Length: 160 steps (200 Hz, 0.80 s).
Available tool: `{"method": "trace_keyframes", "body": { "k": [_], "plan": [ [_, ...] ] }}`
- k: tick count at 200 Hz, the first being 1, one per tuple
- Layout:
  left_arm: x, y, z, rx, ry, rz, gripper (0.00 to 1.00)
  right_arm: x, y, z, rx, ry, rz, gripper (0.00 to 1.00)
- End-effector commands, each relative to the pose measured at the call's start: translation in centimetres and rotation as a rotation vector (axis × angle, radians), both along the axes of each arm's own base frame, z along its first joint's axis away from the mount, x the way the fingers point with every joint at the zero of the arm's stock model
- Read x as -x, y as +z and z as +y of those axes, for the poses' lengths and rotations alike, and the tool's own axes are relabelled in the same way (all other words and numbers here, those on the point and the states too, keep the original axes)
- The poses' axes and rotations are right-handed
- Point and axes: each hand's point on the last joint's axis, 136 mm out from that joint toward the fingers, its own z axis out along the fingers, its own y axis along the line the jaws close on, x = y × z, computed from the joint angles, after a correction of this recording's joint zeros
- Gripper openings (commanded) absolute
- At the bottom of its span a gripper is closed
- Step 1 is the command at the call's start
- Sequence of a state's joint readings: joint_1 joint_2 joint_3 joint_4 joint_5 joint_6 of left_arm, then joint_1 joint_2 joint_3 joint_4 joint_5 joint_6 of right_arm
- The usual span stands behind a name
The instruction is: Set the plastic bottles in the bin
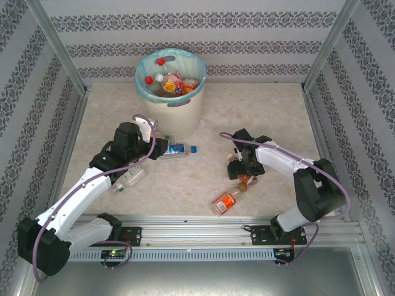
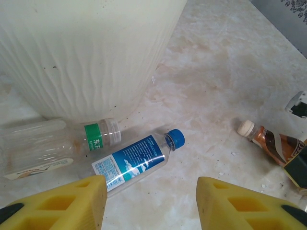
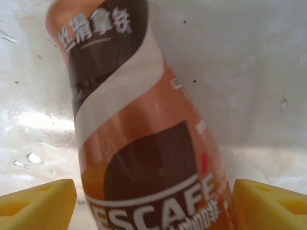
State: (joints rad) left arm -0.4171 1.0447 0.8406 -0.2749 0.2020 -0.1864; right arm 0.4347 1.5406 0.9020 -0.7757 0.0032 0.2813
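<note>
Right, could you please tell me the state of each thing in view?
Bin: upright, bag-lined, partly filled with bottles.
Blue-capped bottle: capped, lying on the table.
Green-label bottle: lying beside the bin.
Coffee bottle: lying on the table.
Orange bottle: lying on the table, capped end by the coffee bottle.
Left claw: open, empty.
Right claw: astride the coffee bottle; grip unclear.

Lab test cell: aluminium frame (image 1: 58, 49), wallpapered panels (image 1: 197, 24).
</note>
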Motion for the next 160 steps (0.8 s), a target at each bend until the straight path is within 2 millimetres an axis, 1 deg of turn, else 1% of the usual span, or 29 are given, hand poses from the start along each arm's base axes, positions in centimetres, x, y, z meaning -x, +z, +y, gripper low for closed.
{"method": "trace_keyframes", "body": {
  "k": [1,27,50,64,82,102,112,123,134,160],
  "plan": [
    [-0.4,2.2,-0.2,0.006,-0.009,-0.07,0.53,-1.0,-0.1,-0.2,0.024,0.018,-0.014,0.79],
    [-0.5,2.4,-0.2,0.004,-0.01,-0.076,0.53,-1.4,0.2,-0.2,0.032,0.034,-0.024,0.68],
    [-0.7,3.0,-0.3,0.009,-0.01,-0.089,0.53,-1.9,1.4,-0.7,0.055,0.042,-0.068,0.63],
    [-0.9,3.5,-0.4,0.016,-0.01,-0.102,0.53,-2.3,2.5,-1.0,0.065,0.047,-0.109,0.61],
    [-1.1,4.5,-0.7,0.042,-0.014,-0.118,0.53,-2.8,4.5,-1.3,0.069,0.048,-0.183,0.59],
    [-1.4,5.9,-1.5,0.098,-0.031,-0.133,0.53,-3.3,7.1,-1.0,0.031,0.063,-0.271,0.56],
    [-1.5,6.8,-2.2,0.142,-0.052,-0.138,0.53,-3.5,8.6,-0.2,-0.019,0.088,-0.326,0.55],
    [-1.3,7.9,-3.2,0.201,-0.089,-0.142,0.54,-3.6,10.7,1.2,-0.097,0.128,-0.4,0.54],
    [-1.2,9.1,-4.2,0.262,-0.128,-0.149,0.55,-3.6,13.2,3.2,-0.204,0.188,-0.494,0.52],
    [-0.2,12.0,-7.0,0.415,-0.257,-0.167,0.62,-2.4,19.2,7.7,-0.457,0.318,-0.707,0.5]
  ]
}}
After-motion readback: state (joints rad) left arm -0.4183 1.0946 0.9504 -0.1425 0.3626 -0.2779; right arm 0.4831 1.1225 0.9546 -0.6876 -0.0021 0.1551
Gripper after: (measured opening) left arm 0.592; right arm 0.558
